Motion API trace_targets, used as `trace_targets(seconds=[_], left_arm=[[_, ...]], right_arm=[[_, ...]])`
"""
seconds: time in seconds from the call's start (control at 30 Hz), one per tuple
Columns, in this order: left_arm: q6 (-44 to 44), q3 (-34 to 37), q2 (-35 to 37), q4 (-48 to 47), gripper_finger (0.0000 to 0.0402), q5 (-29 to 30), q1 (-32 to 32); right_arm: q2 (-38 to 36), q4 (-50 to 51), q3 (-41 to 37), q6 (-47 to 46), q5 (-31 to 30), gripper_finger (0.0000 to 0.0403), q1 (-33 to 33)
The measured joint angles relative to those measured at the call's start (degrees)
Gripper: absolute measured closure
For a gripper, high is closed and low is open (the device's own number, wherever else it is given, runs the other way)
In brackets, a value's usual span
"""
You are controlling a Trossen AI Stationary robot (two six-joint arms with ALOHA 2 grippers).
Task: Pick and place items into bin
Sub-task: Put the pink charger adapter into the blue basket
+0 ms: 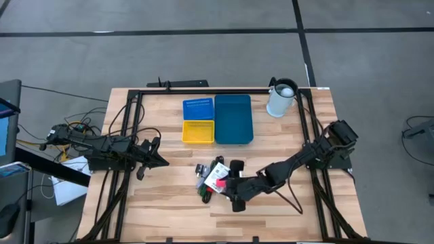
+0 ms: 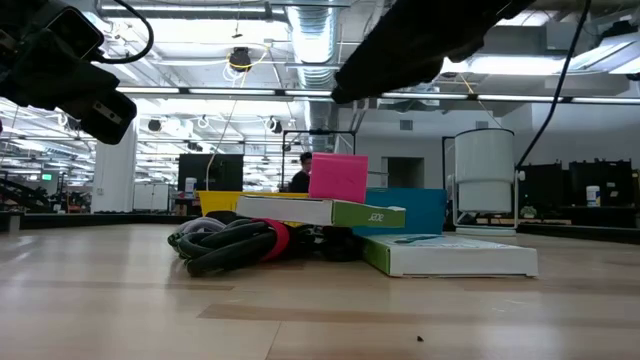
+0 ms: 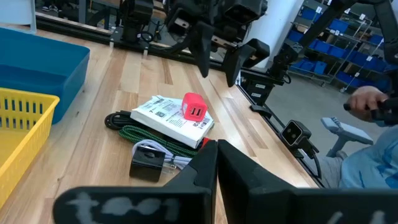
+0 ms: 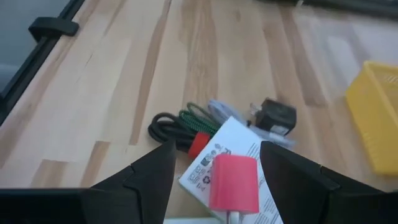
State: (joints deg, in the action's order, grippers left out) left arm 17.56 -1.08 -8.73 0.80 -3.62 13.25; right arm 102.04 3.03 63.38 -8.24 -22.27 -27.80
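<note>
Legible text: "acer" on the white-and-green box's edge.

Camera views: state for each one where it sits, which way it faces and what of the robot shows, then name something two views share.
High view: above the table, looking straight down; both arms show, over the pink charger and bins.
Low view: at table-top height, looking level across at the item pile and white jug; arm parts hang in from above.
Left wrist view: on the left arm, facing the pile; the shut left gripper shows.
Right wrist view: on the right arm, above the charger; the open right gripper frames it.
Shared: the pink charger appears in every view.
</note>
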Motion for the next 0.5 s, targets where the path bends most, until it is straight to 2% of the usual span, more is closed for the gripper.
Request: trace_targets(seconds=[0.17, 0.5], left_arm=[[0.01, 0.00, -0.01, -0.02, 0.0401, 0.00, 0.00], [0.02, 0.00, 0.00, -0.01, 0.0401, 0.00, -0.02]], right_arm=[[0.00, 2.33, 0.30, -3.66, 2.92, 0.0172, 1.69], [0.00, 3.64, 0.30, -3.80, 5.93, 0.0172, 3.20]])
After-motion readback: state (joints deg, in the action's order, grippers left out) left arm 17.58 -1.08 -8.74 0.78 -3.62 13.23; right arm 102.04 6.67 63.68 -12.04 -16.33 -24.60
